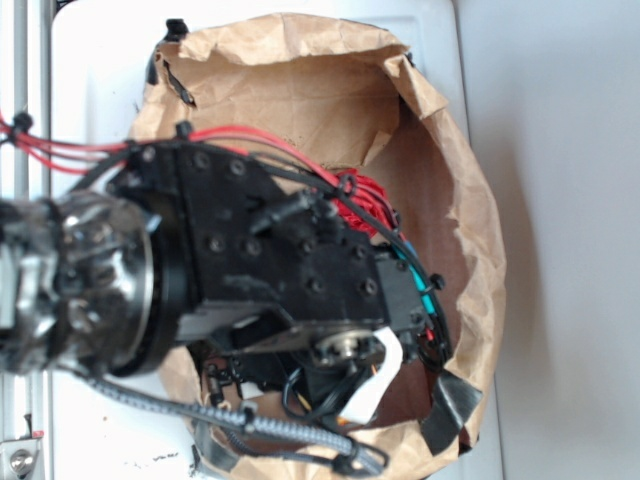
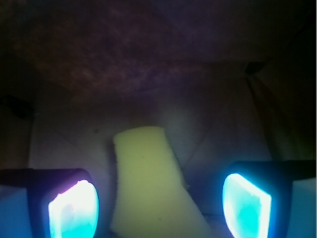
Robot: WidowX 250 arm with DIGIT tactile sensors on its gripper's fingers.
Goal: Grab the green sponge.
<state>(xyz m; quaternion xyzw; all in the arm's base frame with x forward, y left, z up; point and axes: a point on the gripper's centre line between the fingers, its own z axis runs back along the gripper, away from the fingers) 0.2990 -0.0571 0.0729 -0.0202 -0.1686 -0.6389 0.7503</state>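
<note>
Rail [image 1: 22, 100]: a metal strip ran down the far left edge of the exterior view, with red wires [image 1: 60, 150] crossing it.
Arm [image 1: 260, 260]: the black body, studded with bolts, reached from the left over the bag and hid most of its inside.
Bag [image 1: 470, 230]: brown paper, crumpled and wide open, lay on the white bench [image 1: 560, 200]; black tape [image 1: 450, 410] patched its lower right rim.
Writing: no brand, label or lettering could be read in either view.
Left pad [image 2: 74, 210]: glowed cyan-white at the lower left of the wrist view.
Sponge [image 2: 148, 183]: a pale yellow foam block with a curved outline lay on the dim bag floor, between the two pads, nearer the left one; contact with either pad could not be told.
Right pad [image 2: 247, 206]: glowed cyan at the lower right, apart from the sponge.
Claw [image 2: 161, 208]: spread wide, straddling the sponge, gripping nothing.
</note>
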